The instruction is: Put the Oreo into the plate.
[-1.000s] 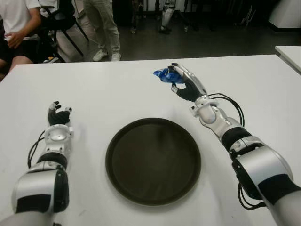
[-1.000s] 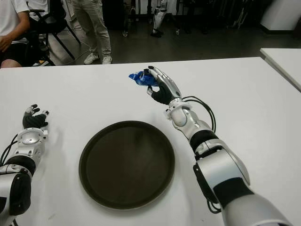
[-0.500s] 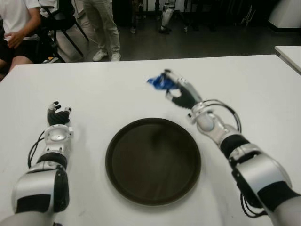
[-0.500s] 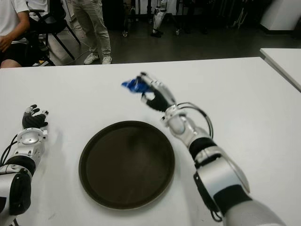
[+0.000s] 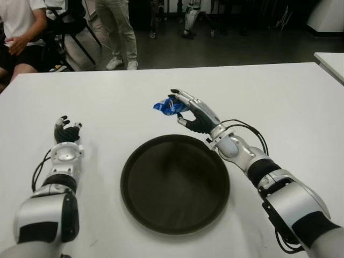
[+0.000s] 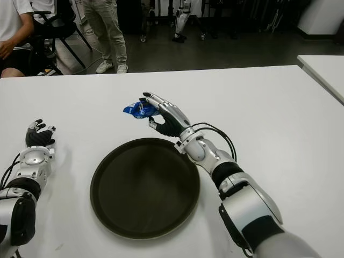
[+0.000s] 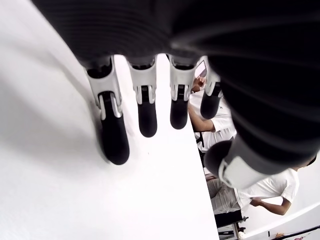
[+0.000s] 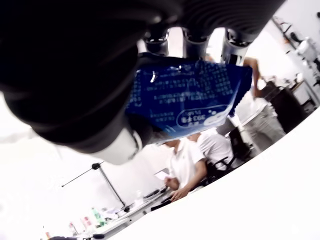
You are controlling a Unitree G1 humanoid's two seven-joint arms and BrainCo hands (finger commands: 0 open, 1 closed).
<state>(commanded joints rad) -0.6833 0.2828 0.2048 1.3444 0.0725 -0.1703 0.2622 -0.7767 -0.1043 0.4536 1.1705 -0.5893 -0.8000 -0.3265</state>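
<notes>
Oreo (image 5: 167, 107) pinched in right hand (image 5: 192, 113), held just past plate's far rim.

Nearest: dark round plate (image 5: 141, 207) flat on white table (image 5: 290, 102), nothing in it. Left of plate, well apart: left hand (image 5: 66, 132), palm turned inward, fingers (image 7: 113, 135) loosely curled, gripping nothing. Beyond plate's far rim: right hand raised off the table, thumb and fingers closed on blue Oreo packet; packet sticking out toward the left, clear of both table and plate. In right wrist view: packet (image 8: 192, 96) clamped between thumb and fingertips, white print on blue wrapper. Farthest, past table's edge: seated person (image 5: 19, 32) at far left, standing legs (image 5: 119, 32) beside.
</notes>
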